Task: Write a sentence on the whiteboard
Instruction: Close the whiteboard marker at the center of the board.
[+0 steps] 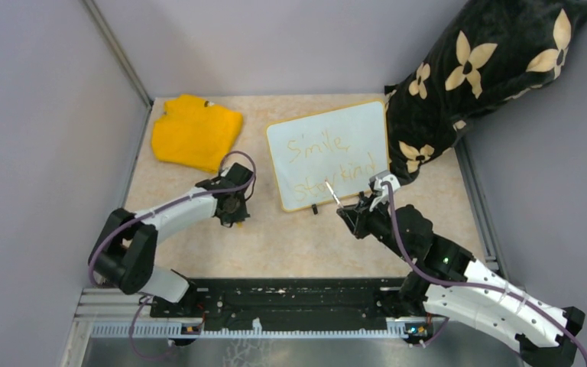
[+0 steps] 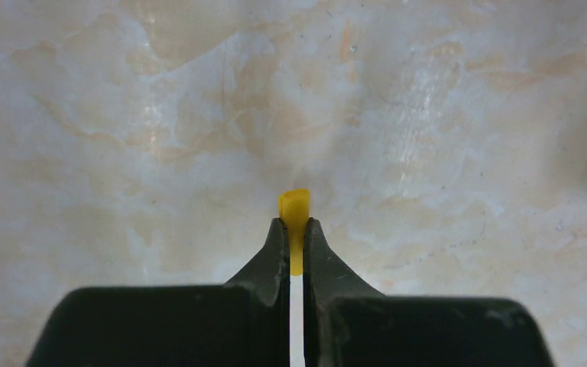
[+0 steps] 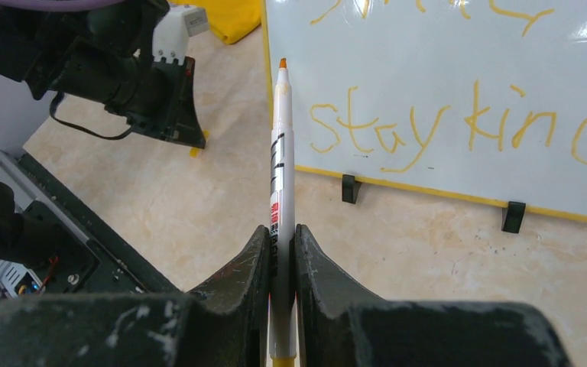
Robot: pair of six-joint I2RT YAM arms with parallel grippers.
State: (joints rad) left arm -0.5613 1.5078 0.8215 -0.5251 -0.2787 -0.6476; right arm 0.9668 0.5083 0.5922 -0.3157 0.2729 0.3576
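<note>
The sentence (image 1: 318, 145), "Smile" above "Stay kind", fills the whiteboard (image 1: 359, 126), which stands propped toward the desk's far edge, right of middle. The writing looks finished and recapping seems the step in hand. The right end effector (image 3: 281, 229) is clenched on the uncapped marker (image 3: 281, 153), its tip at the board's lower half. The left end effector (image 2: 294, 225), left of the desk's middle, pinches what seems the yellow cap (image 2: 294, 206), a grip its wrist view shows best; next, cap and tip need aligning.
</note>
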